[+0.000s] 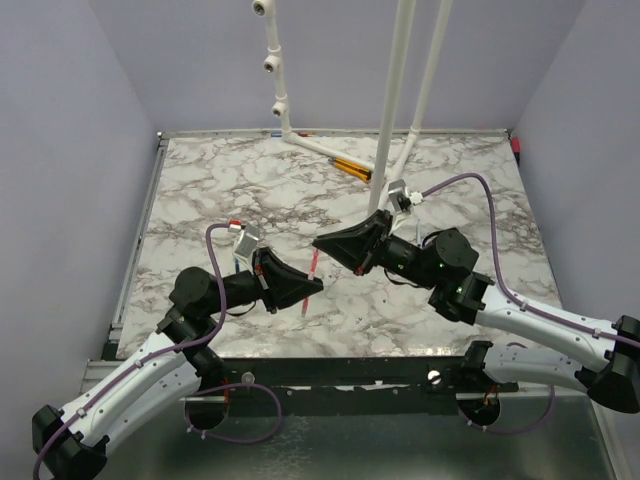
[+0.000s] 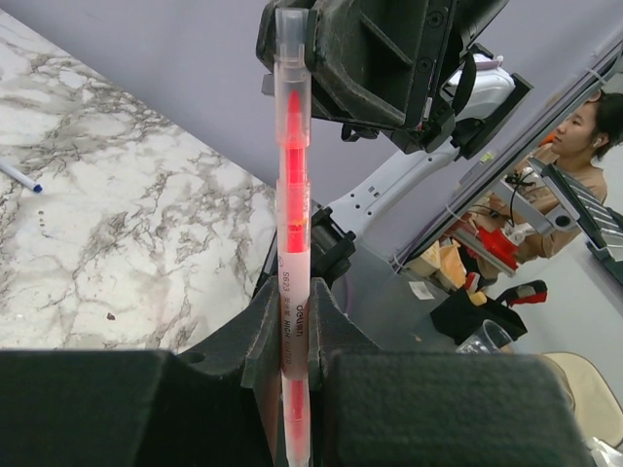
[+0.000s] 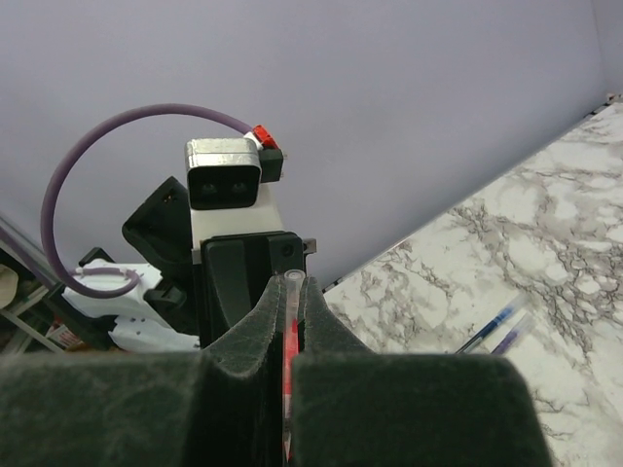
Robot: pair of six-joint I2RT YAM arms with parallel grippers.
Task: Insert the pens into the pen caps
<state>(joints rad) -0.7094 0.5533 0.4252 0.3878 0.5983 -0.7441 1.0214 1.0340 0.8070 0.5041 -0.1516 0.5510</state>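
Lower end of the pink-red pen (image 2: 292, 195) is cropped in my left wrist view (most of the pen still shows), and a blue pen (image 2: 19, 177) runs off the edge

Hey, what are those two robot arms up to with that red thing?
Both arms are holding one pink-red pen between them, up above the marble table. The left arm's fingers clamp it near the middle, and the right arm's fingers are closed on one end. It looks like a capping step, though I cannot tell whether a cap is on. Other pens lie on the table, untouched.
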